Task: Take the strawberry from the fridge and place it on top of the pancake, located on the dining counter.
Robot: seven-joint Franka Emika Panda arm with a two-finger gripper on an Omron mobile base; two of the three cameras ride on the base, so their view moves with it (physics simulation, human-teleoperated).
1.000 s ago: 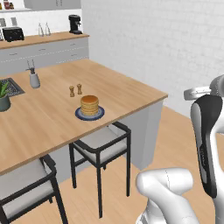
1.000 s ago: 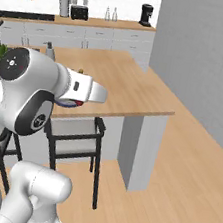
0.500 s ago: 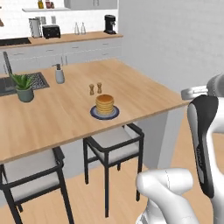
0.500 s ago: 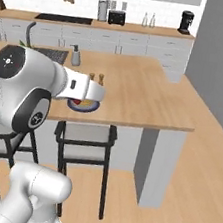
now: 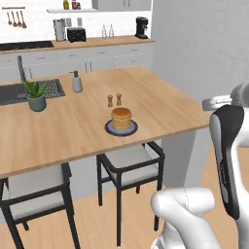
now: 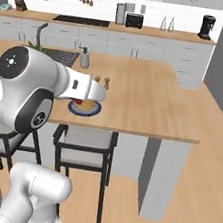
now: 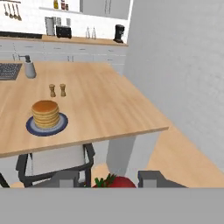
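Observation:
The strawberry (image 7: 114, 181), dark red with green leaves, sits pinched between the two dark fingertips at the bottom of the hand view; my gripper (image 7: 109, 180) is shut on it. It hangs off the counter's near edge, above the floor and short of the pancake. The pancake (image 5: 121, 118) is a golden stack on a dark blue-grey plate (image 5: 113, 130) near the front of the light-wood dining counter (image 5: 165, 104). The pancake (image 7: 45, 113) lies up and to the left in the hand view. My forearm partly covers the pancake (image 6: 88, 105) in the right base view. The fridge is out of view.
Two small brown shakers (image 5: 114, 100) stand just behind the plate. A potted plant (image 5: 35, 95), soap dispenser (image 5: 77, 81) and inset sink (image 5: 12, 93) lie further left. Black-framed stools (image 5: 129, 165) are tucked under the counter's front edge. A grey wall (image 7: 183, 65) rises to the right.
The whole picture has shifted, so the base has moved: counter and pancake now sit more central. The gripper has stayed shut on the strawberry.

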